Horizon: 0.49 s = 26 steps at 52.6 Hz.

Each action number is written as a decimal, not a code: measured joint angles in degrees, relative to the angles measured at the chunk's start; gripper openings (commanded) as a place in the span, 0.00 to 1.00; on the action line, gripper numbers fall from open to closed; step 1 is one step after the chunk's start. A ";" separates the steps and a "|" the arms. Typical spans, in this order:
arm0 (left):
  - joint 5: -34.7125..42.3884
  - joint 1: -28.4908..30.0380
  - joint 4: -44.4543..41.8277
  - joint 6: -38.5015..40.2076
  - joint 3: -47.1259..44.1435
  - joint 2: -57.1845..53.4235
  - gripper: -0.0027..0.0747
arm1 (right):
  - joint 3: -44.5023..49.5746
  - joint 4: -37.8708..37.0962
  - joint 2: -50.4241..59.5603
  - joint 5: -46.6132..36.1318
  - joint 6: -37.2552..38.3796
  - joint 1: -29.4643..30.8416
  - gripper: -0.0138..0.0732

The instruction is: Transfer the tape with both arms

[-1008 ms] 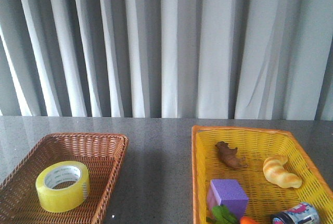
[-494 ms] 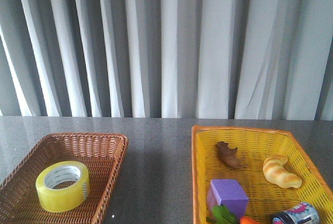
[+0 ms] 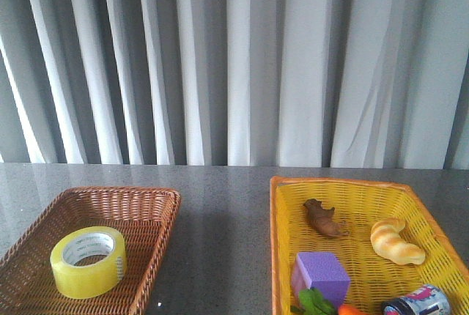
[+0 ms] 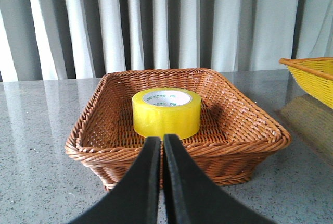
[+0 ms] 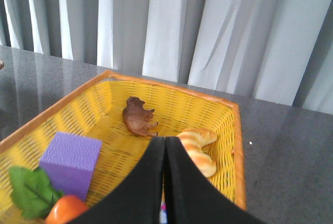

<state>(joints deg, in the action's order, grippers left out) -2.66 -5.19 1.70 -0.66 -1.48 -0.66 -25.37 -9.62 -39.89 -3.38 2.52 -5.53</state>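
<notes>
At the lower left of the front view, the tape lies flat on its side, hole upward, inside the brown wicker basket, apart from the basket's walls. I judge it light but rigid, with a slick yellow outer band and a stiff white core; the surest hold looks to be one finger down through the hole and the other outside, pinching the wall of the roll, since the full width may be too broad for me.

My left pincer is pressed narrow, fingers together, level and aimed straight at the tape from just outside the basket's near rim. It must spread before any hold.

To the right, the yellow basket sits on the counter. My right pincer is likewise pinched together, empty, tilted down over that basket, though how high it hangs I cannot tell.
</notes>
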 measured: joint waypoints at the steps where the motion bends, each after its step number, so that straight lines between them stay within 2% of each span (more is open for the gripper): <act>1: 0.00 0.00 0.00 0.00 0.00 0.00 0.03 | 1.92 0.00 1.63 -0.51 0.00 0.00 0.15; 17: 0.00 0.00 0.00 0.00 0.00 0.00 0.03 | 22.74 4.81 21.54 -2.03 0.12 0.02 0.15; 26: 0.00 0.00 0.05 0.00 0.00 0.00 0.03 | 26.83 5.03 31.49 0.13 0.16 0.02 0.15</act>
<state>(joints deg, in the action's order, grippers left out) -2.66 -5.19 1.75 -0.66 -1.48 -0.66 1.46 -4.60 -8.40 -3.24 2.68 -5.51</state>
